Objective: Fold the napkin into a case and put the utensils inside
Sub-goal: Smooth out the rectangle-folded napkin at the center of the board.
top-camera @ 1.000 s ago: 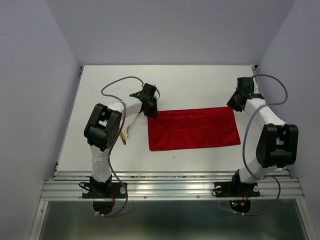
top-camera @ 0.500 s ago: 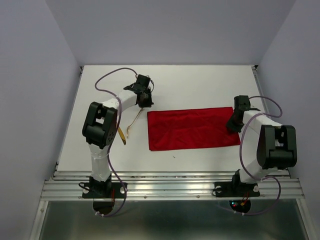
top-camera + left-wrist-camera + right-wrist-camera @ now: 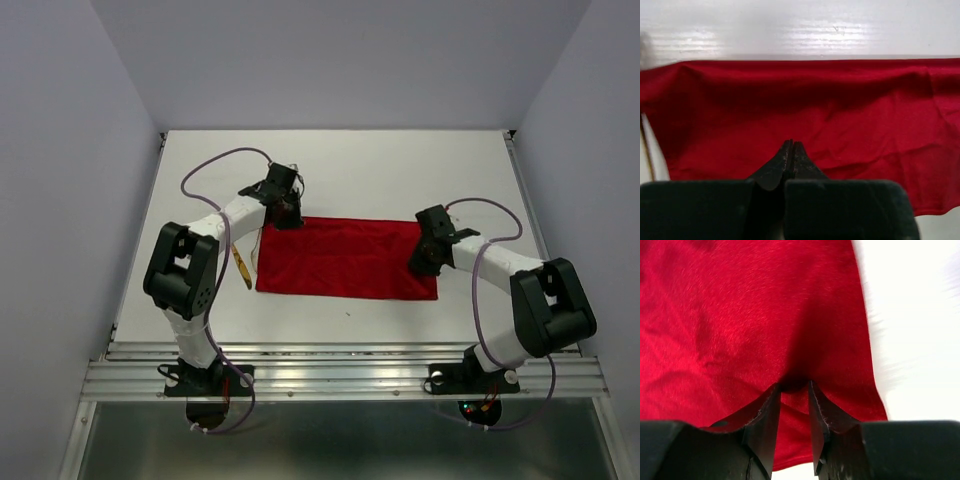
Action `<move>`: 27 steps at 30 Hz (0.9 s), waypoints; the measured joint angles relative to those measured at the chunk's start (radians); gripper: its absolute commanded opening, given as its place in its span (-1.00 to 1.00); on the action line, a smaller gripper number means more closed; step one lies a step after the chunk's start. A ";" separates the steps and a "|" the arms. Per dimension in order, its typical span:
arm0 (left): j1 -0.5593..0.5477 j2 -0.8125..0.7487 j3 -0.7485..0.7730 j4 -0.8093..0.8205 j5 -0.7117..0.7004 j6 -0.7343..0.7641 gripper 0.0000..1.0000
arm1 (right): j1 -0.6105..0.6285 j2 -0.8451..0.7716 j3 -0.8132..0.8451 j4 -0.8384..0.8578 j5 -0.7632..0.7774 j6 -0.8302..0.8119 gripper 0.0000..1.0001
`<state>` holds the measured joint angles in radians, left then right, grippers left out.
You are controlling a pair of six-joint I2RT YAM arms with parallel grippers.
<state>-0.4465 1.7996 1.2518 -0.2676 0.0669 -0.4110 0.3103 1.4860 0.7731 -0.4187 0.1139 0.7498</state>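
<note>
Lying flat near the middle of the white counter, the bright red, plain cloth napkin is spread as one wide rectangle, its long sides running from 9 to 3 o'clock in the top view. The surface is lightly creased. It is not folded into a narrow pouch.

The left gripper sits at the napkin's 11 o'clock corner. Its black fingers are pressed together to a single point just over the red cloth, with nothing visible between them.

The right gripper is at the napkin's 3 o'clock end, just inside the short edge. Its fingers stand a little apart with the tips down on the cloth, and a small dark pucker of fabric rises in the gap.

At 9 o'clock from the napkin, just beside its short edge, the shiny gold metal knife lies on the bare counter, angled slightly. The slim copper-pink metal fork shows only as a thin sliver of handle along that same edge in the left wrist view. Whether it touches the cloth is unclear.
</note>
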 measured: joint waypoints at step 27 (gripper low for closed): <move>-0.193 -0.023 -0.146 0.087 0.069 -0.103 -1.00 | 0.082 -0.333 -0.183 -0.251 0.022 0.119 -0.02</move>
<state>-0.6392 1.7771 1.1057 -0.1806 0.1356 -0.5140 0.3920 1.1530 0.5903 -0.6697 0.1356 0.8692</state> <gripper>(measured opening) 0.022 0.491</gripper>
